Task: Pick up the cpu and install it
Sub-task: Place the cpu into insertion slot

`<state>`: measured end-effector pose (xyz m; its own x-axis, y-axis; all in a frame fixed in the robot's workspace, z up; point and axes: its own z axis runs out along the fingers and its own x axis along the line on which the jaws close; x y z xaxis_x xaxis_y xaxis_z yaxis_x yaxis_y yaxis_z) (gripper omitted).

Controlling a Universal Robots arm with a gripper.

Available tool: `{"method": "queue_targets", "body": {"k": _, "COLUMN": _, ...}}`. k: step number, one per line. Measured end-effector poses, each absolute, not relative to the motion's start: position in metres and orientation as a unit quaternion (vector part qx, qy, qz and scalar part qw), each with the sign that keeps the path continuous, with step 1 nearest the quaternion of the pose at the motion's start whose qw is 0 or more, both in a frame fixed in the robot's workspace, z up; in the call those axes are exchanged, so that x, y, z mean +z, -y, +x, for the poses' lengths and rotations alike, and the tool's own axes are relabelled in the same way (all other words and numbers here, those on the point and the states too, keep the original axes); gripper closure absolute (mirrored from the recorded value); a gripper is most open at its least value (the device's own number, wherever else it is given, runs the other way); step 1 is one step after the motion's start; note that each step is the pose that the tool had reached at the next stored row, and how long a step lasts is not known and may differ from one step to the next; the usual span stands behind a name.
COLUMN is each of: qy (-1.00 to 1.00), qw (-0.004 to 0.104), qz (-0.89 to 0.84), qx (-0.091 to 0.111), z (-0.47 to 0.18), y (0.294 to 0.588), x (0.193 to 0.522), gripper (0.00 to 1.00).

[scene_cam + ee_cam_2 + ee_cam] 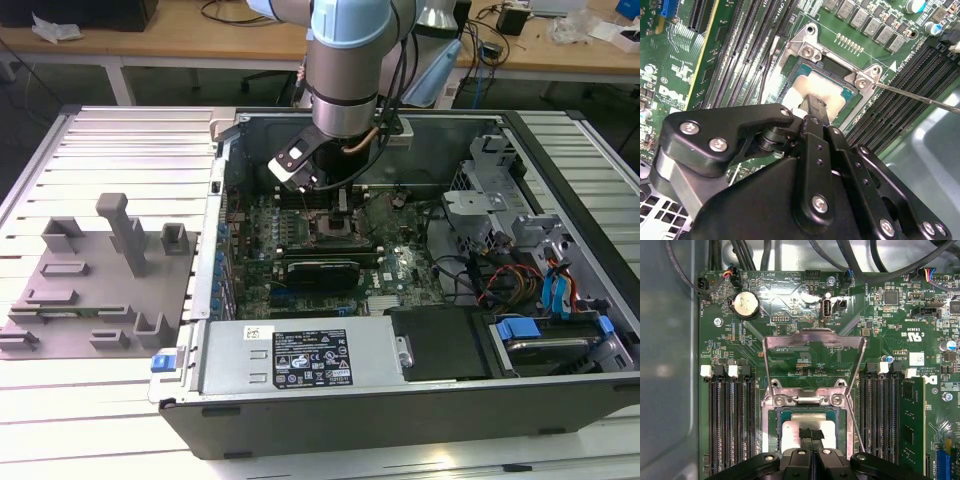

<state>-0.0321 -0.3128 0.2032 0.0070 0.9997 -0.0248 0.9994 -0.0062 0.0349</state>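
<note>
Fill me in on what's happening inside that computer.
The robot arm reaches down into the open computer case, with its claw over the motherboard's socket. The cpu lies inside the socket, pale top up. The claw's closed tips sit on or just above it; whether they touch is unclear. The socket's metal retention frame stands swung open.

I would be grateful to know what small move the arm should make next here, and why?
Probably a slow, straight lift of the end effector. The cpu already seems to lie flat within the socket, the closed fingertips rest on its top, and the load plate stands open. Whether it is fully seated I cannot tell.
</note>
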Motion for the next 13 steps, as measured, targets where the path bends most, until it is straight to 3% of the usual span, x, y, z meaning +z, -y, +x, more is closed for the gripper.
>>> {"method": "queue_targets", "body": {"k": 8, "qy": -0.705, "qw": 0.022, "qz": 0.709, "qx": 0.002, "z": -0.032, "y": 0.313, "x": 0.242, "gripper": 0.89}}
{"method": "queue_targets", "body": {"k": 13, "qy": -0.705, "qw": 0.023, "qz": 0.709, "qx": 0.002, "z": -0.032, "y": 0.313, "x": 0.245, "gripper": 0.89}}
